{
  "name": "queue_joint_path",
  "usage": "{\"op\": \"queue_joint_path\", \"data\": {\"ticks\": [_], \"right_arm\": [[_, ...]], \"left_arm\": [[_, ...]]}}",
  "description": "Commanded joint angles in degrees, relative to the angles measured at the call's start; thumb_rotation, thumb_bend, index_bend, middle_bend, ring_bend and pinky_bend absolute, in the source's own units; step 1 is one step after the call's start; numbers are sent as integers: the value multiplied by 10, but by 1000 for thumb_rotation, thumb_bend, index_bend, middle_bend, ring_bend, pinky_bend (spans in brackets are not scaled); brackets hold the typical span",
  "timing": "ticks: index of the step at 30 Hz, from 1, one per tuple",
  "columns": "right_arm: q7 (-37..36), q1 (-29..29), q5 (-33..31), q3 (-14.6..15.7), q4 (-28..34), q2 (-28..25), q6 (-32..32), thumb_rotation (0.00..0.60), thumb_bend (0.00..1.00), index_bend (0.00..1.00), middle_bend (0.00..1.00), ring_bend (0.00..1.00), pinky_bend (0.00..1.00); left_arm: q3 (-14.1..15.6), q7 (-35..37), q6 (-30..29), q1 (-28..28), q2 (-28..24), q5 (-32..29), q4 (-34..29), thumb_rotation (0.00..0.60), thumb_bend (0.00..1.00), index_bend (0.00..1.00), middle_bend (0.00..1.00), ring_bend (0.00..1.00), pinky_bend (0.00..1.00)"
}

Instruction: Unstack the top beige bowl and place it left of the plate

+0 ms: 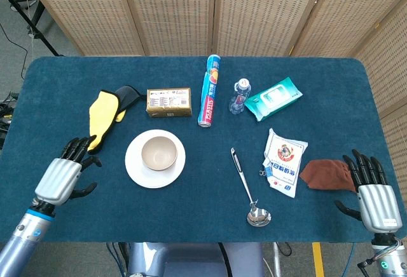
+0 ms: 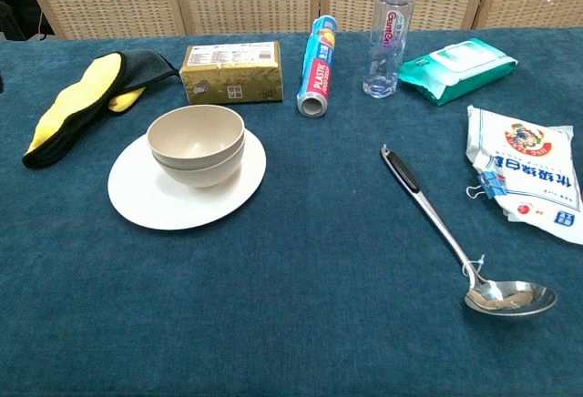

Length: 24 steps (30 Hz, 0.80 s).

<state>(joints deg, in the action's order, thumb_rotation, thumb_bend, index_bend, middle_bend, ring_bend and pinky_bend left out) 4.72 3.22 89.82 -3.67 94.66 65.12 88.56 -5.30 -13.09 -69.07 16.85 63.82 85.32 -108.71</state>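
Two beige bowls sit stacked on a white plate (image 1: 137, 169) (image 2: 137, 201); the top beige bowl (image 1: 159, 152) (image 2: 196, 136) nests in the lower one (image 2: 202, 172). My left hand (image 1: 63, 173) hovers over the table to the left of the plate, fingers spread, holding nothing. My right hand (image 1: 371, 191) stays at the table's front right corner, open and empty. Neither hand shows in the chest view.
A yellow and black glove (image 1: 103, 117), a gold box (image 1: 168, 101), a foil roll (image 1: 209, 90), a water bottle (image 1: 239, 95) and a wipes pack (image 1: 274, 99) line the back. A ladle (image 1: 248, 189), a white bag (image 1: 285, 161) and a brown cloth (image 1: 324, 174) lie right.
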Motion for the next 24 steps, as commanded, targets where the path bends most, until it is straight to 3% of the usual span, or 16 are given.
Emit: {"op": "queue_joint_path", "data": {"ticks": [1,10,24], "right_arm": [[-6,0,-4,-2,0,-3,-1,600,0,0,0,0,0],[-21,1,-8,-3,2,-9,-4,600,0,0,0,0,0],[-31,2,-19,-8,0,-12,-8,600,0,0,0,0,0]], "left_arm": [[-29,-100,51,53,72,-92,-13,600,258,449,0,0,0],[-48,-171,60,99,152,-181,12,600,342,494,0,0,0],[-52,-227,60,154,223,-248,56,600,338,506,0,0,0]]}}
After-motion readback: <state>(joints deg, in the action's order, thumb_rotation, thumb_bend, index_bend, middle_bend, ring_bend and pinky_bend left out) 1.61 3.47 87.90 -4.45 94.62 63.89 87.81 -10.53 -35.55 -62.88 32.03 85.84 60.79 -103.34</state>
